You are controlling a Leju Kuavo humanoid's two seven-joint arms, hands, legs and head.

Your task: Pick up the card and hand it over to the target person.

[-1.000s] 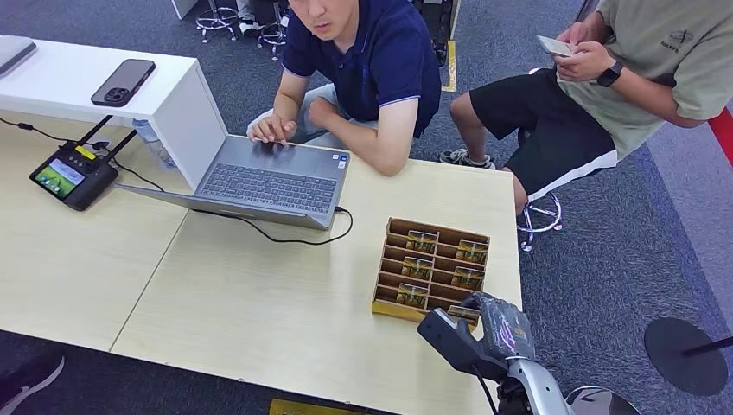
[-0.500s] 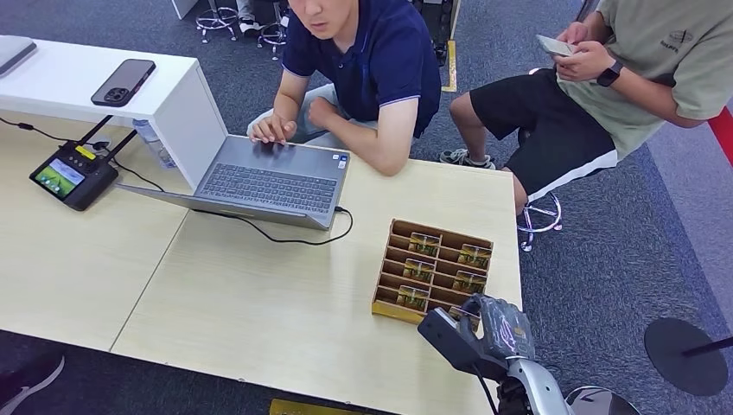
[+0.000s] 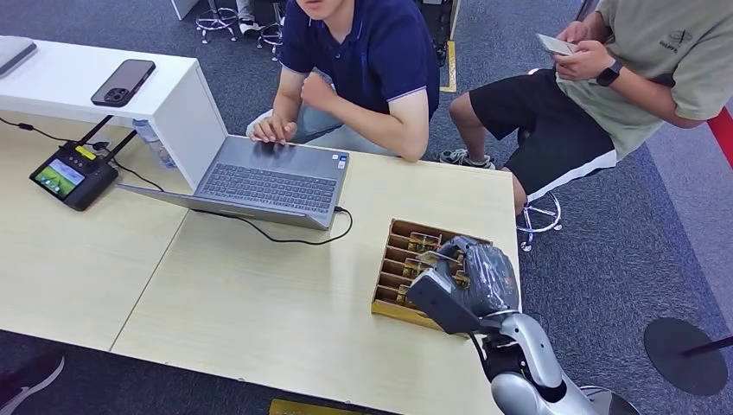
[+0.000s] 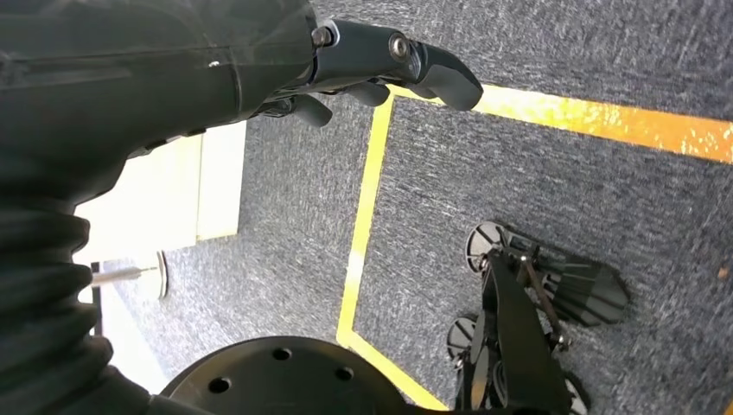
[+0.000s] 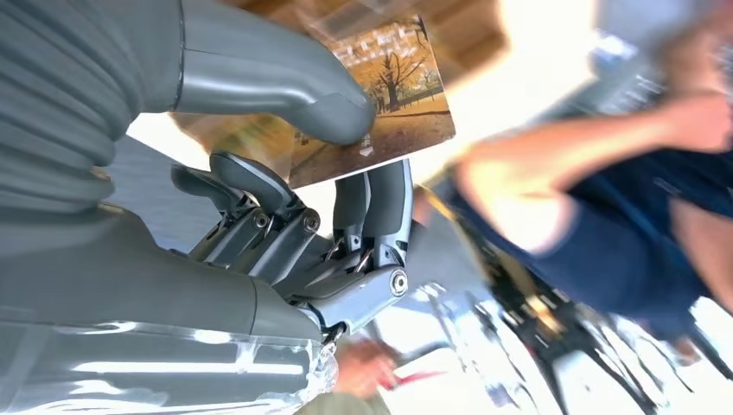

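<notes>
A laptop (image 3: 275, 181) sits mid-bench (image 3: 259, 303); over the card box (image 3: 399, 259) by the bench's right edge, the right robot hand (image 3: 471, 275) pinches a card (image 5: 380, 95)

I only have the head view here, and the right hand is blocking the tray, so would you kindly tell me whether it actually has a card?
Observer: Yes. In the right wrist view the thumb presses a card against the fingers beneath it.
Operator: Thank you. What is printed on it?
Observer: A yellow-brown picture with bare trees.
Operator: And where is the left hand, please?
Observer: The left hand hangs over grey carpet with yellow floor tape, holding nothing.
</notes>
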